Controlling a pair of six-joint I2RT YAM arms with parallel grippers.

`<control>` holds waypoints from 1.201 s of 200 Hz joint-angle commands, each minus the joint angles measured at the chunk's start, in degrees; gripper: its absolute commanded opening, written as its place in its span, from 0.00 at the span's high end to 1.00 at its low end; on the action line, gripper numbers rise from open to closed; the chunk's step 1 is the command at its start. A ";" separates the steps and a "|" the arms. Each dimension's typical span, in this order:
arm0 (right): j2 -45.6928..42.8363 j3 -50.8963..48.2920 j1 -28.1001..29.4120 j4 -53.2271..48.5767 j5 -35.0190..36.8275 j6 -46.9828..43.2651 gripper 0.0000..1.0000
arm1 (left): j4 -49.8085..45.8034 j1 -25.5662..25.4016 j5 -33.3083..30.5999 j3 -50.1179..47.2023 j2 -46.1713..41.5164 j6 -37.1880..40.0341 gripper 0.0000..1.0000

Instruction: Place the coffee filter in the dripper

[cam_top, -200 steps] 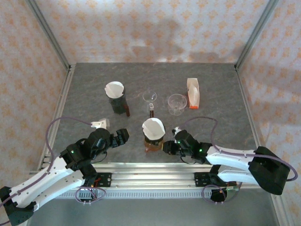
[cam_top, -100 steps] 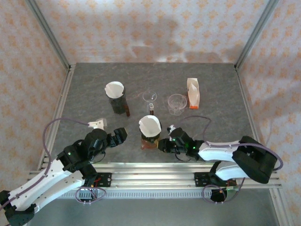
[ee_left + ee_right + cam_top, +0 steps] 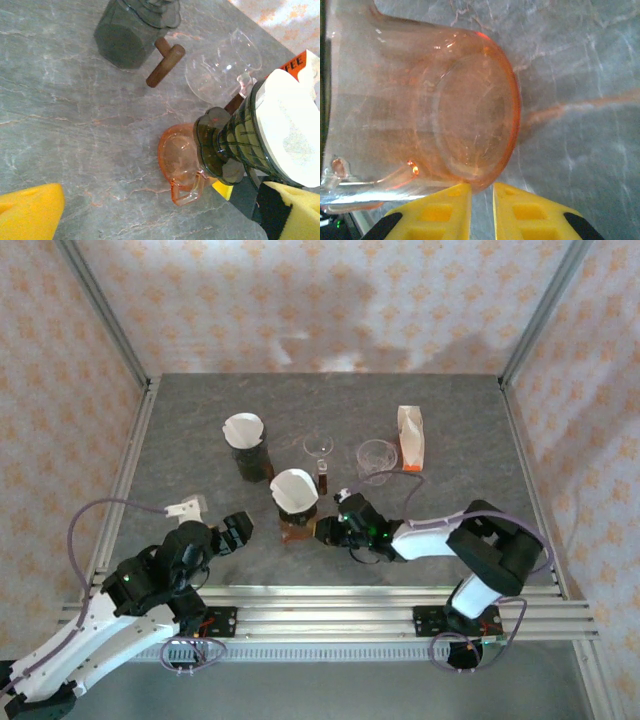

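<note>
A dark ribbed dripper [image 3: 296, 508] with a white paper filter [image 3: 292, 487] seated in it stands on an orange glass cup [image 3: 297, 531] near the table's middle front. In the left wrist view the dripper [image 3: 235, 140], filter [image 3: 292, 132] and cup [image 3: 182, 155] lie to the right. My right gripper [image 3: 322, 531] is shut, its yellow fingertips [image 3: 450, 200] pressed against the cup's base [image 3: 470, 125], nothing between them. My left gripper [image 3: 238, 531] is open, left of the cup and apart from it, its pads [image 3: 30, 210] spread wide.
A second dark dripper with a filter [image 3: 244, 430] sits on a dark server [image 3: 254, 462] at the back left. A small glass [image 3: 318, 447], a clear glass dripper [image 3: 377, 460] and a filter pack [image 3: 410, 437] stand behind. A wooden handle [image 3: 165, 62] is fixed to the server's side.
The orange cup with dripper and filter has slid left and away from the arms, with the right gripper following against its base. The left gripper has drawn back to the left.
</note>
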 commanded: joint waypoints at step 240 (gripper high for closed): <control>-1.32 29.27 -7.64 -38.69 19.86 -15.73 0.32 | 1.36 0.73 -0.50 -4.01 -4.41 0.21 0.00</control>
